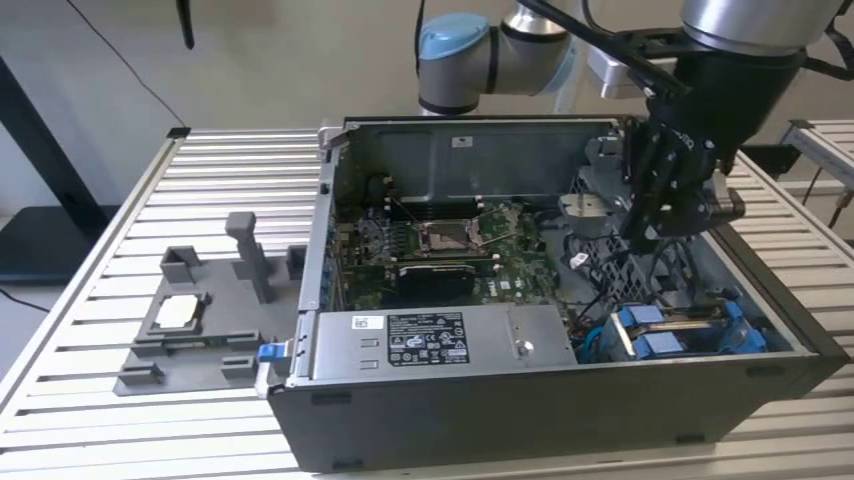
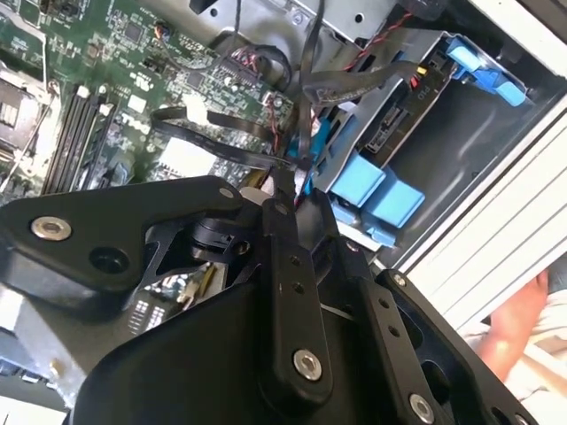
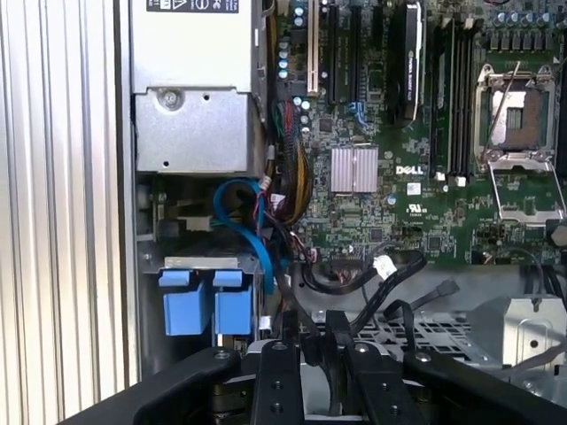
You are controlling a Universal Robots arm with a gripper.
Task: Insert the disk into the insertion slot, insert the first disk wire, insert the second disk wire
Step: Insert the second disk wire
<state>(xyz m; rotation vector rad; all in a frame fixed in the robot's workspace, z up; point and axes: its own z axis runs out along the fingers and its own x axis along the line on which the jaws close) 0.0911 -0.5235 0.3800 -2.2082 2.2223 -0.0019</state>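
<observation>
Two black fingers (image 3: 338,329) pinch a thin black wire (image 3: 289,294); it could slip or snag near the blue-framed silver disk (image 1: 674,330).

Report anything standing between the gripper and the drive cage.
Loose black cables and a blue cable lie across the gap between the gripper and the drive cage; nothing else visible stands there.

- Soft, even light fills the exterior view; the pale ribbed metal surface (image 1: 120,230) is bright, with only faint shadows.
- The dark grey open computer case (image 1: 534,420) is shaded inside.
- In the first wrist view the black tool (image 3: 314,335) is a dim mass, while the silver finned heatsink (image 3: 353,169) glints.
</observation>
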